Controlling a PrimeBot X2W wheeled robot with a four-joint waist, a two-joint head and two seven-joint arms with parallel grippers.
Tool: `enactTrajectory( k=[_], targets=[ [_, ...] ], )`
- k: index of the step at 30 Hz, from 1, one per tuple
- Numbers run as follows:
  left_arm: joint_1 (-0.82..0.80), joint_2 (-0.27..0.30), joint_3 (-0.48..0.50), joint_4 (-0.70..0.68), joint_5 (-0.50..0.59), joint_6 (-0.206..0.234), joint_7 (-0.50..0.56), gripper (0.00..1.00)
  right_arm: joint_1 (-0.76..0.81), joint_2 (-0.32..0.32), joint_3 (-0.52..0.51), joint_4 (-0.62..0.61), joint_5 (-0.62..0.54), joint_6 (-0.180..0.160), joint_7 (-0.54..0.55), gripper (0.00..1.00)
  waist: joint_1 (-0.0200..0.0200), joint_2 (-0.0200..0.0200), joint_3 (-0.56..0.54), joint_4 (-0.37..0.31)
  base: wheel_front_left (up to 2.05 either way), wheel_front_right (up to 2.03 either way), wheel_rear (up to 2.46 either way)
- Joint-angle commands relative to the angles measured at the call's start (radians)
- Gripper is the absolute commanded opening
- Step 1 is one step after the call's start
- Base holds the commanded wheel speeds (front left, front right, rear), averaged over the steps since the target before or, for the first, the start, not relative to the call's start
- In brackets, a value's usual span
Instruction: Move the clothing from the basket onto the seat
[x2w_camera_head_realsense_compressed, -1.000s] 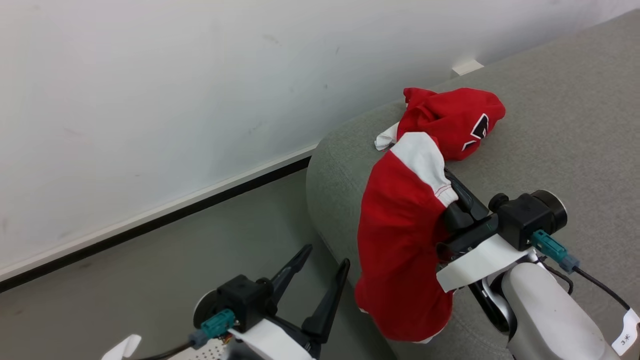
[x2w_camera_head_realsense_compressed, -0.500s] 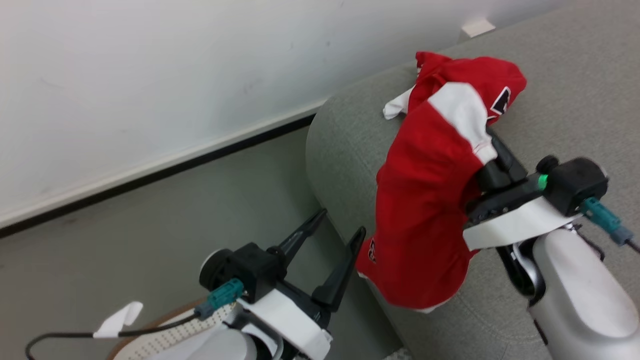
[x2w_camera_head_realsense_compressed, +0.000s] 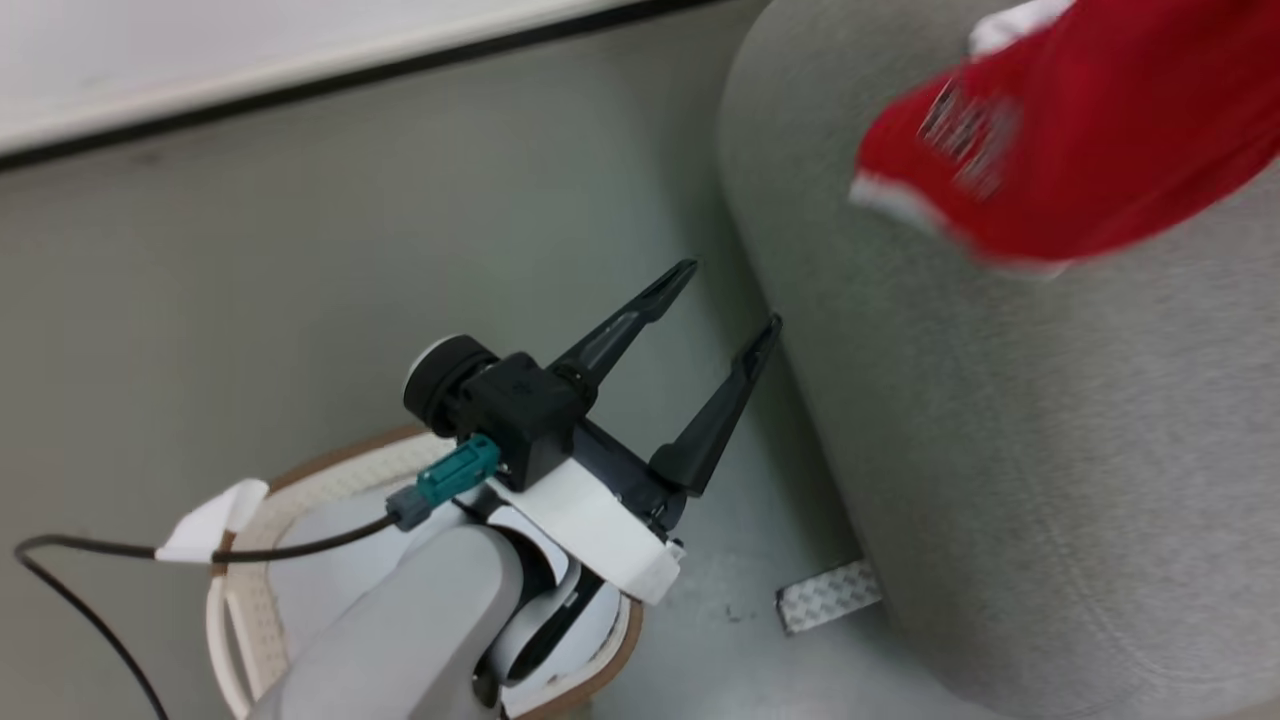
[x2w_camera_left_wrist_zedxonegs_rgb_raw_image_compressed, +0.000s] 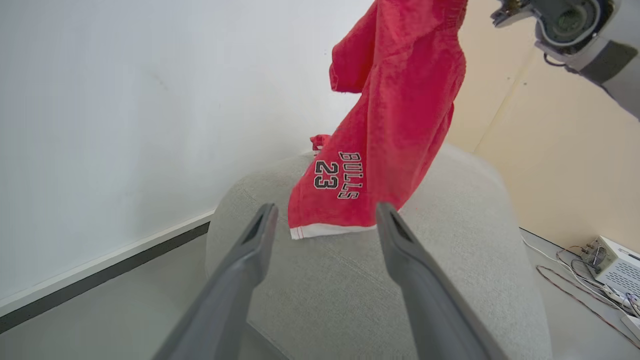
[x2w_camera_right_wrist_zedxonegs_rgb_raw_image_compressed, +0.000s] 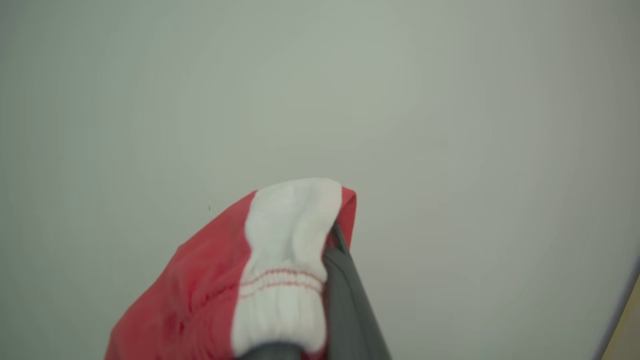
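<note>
Red clothing (x2w_camera_left_wrist_zedxonegs_rgb_raw_image_compressed: 400, 100) hangs lengthwise — hem down — over seat (x2w_camera_left_wrist_zedxonegs_rgb_raw_image_compressed: 480, 240).

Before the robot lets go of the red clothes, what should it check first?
1. Is the right end effector shut on the clothing? Ok, it holds the white cuff.
2. Does the clothing hang above the seat? Ok.
3. Is the hem resting on the seat? Cannot tell.
4. Is the left end effector open and apart from the cloth? Ok.
5. Is the basket emptied? Cannot tell, because the left forearm covers its inside.
</note>
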Motion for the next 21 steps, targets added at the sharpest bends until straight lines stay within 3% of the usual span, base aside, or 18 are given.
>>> enactTrajectory(
  k=[1, 7, 11, 16, 21],
  targets=[
    [-0.017, -0.002, 0.004, 0.006, 0.013, -0.006, -0.011, 1.00, -0.050, -0.027, -0.025, 0.012, 0.007, -0.003, 0.018, 0.00, -0.0003, -0.0001, 0.083, 0.068, 0.00, 0.00, 0.00],
    [-0.050, -0.013, -0.001, 0.015, 0.014, -0.018, -0.025, 1.00, -0.259, -0.157, -0.180, 0.112, -0.001, -0.002, 0.099, 0.00, -0.0003, -0.0001, 0.149, 0.106, 0.00, 0.00, 0.00],
    [-0.062, -0.015, -0.005, 0.025, 0.016, -0.022, -0.034, 1.00, -0.274, -0.212, -0.255, 0.212, -0.042, -0.002, 0.110, 0.00, -0.0003, -0.0001, 0.176, 0.123, 0.00, 0.00, 0.00],
    [-0.056, -0.015, -0.010, 0.038, 0.014, -0.019, -0.039, 1.00, -0.139, -0.209, -0.367, 0.393, -0.086, -0.002, 0.058, 0.00, -0.0003, -0.0001, 0.187, 0.132, 0.00, 0.00, 0.00],
    [-0.034, -0.005, -0.015, 0.046, 0.009, -0.010, -0.036, 1.00, 0.010, -0.142, -0.454, 0.572, -0.131, -0.002, -0.029, 0.00, -0.0003, -0.0001, 0.174, 0.131, 0.00, 0.00, 0.00]
  ],
)
